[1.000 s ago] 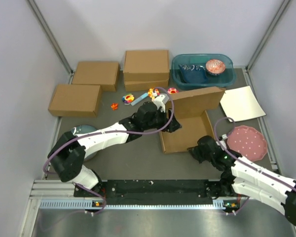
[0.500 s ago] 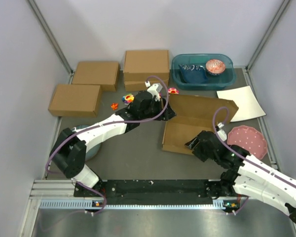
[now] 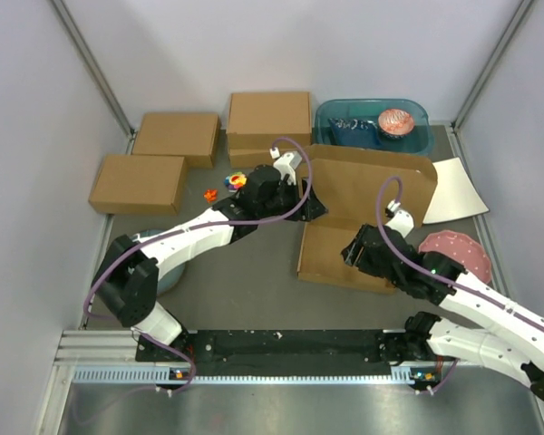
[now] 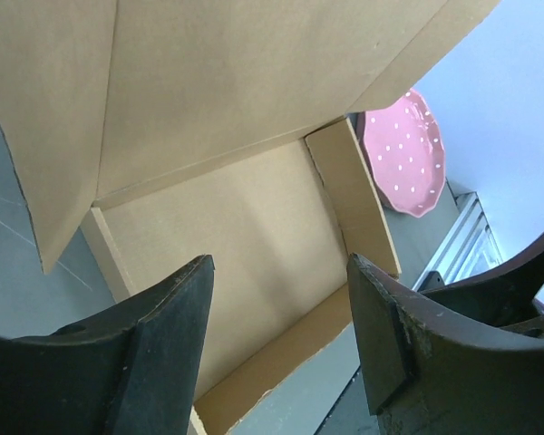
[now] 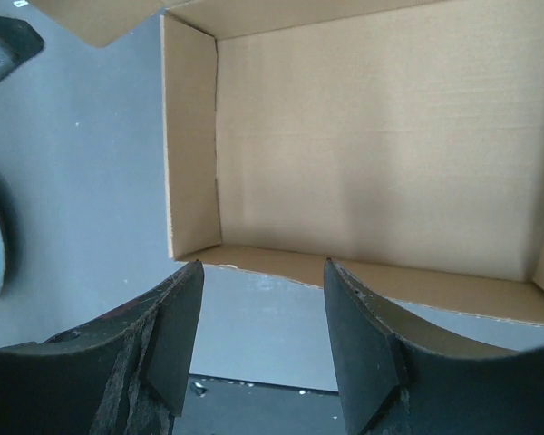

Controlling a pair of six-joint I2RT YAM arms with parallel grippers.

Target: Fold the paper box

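Paper box (image 3: 324, 254) w/ lid raised (plain brown); L claw (image 4: 279, 272), R claw (image 5: 263, 267) spread.

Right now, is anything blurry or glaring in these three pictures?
Top external: evenly lit, sharp, no glare on the paper box. Left wrist: box crisp, left gripper dark and soft up close. Right wrist: right gripper likewise dark, box interior evenly lit.

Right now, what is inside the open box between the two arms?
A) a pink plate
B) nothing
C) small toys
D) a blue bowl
B: both wrist views look into the box and show only its bare cardboard floor; the plate lies outside it.
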